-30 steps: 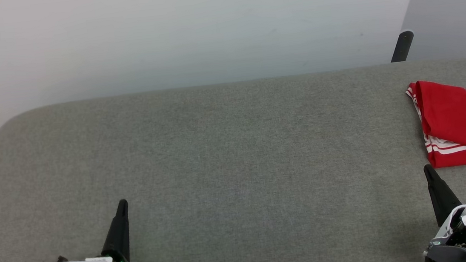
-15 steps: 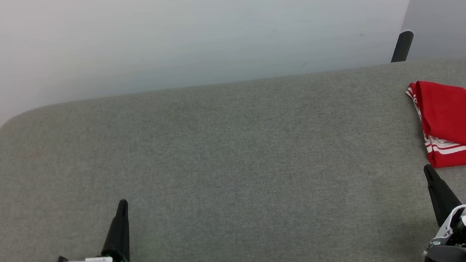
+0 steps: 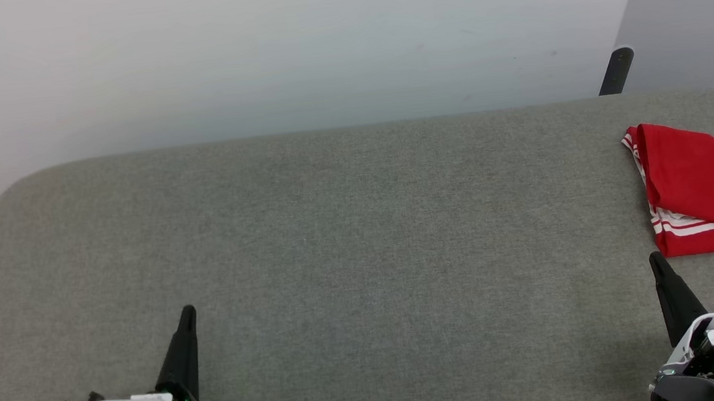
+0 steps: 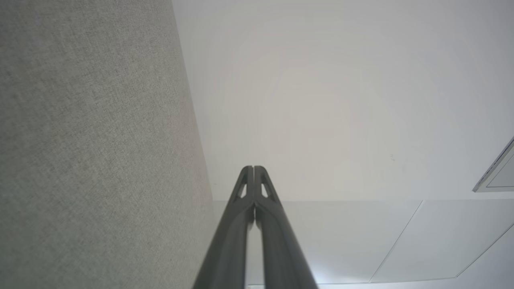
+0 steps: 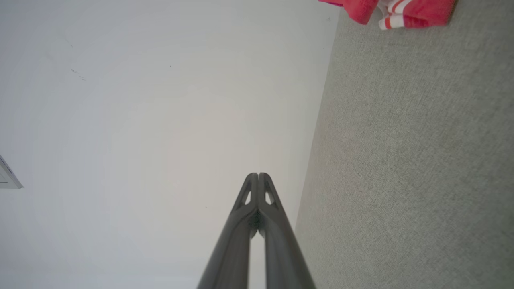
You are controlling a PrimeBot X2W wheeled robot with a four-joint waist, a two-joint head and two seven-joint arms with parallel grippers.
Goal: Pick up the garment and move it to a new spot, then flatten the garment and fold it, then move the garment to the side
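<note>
The left tool sits at the lower left of the head view, well above the grey cloth-covered table, its dark fingers pointing away from the robot. In the left wrist view the left tool has its two fingers pressed together tip to tip, with the table running along one side and a pale wall ahead.

The middle of the table is bare grey fabric, with the wall behind its far edge. Toward the far right, a dark post stands just behind the table.

The shirt lies folded at the right edge of the table, red with white-and-red striped trim along its left side, partly cut off by the frame. The right tool points up just below the shirt's near left corner, close but apart from it. In the right wrist view the right tool is likewise pressed together, and the shirt lies far ahead on the table.
</note>
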